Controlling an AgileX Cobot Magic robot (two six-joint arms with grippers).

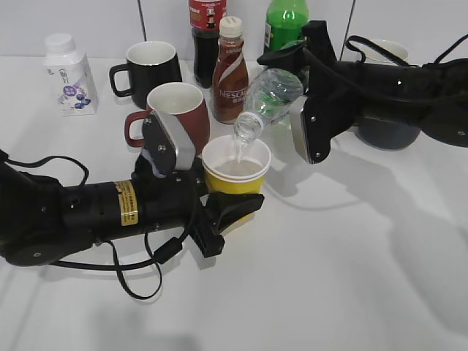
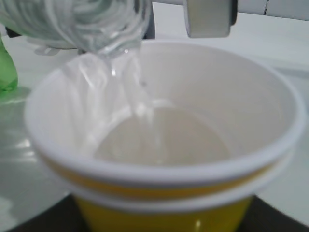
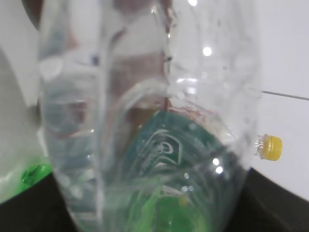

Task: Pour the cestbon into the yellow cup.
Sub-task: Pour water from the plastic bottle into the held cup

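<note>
Now the right pincer [image 1: 292, 110] grips the cestbon [image 1: 269, 96], tilted mouth down-left over the yellow cup [image 1: 235, 170], which the left pincer [image 1: 232, 206] clasps just above the tabletop [image 1: 351, 256]. Clear water streams in; the cup's white inside is partly filled. Fingers hide the bottle's base.

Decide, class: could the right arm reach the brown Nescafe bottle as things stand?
Probably not right now. Its tool is shut on the tilted water bottle, which is pouring into the yellow cup. The Nescafe bottle stands just beside it with nothing between them, but the tool is occupied.
</note>
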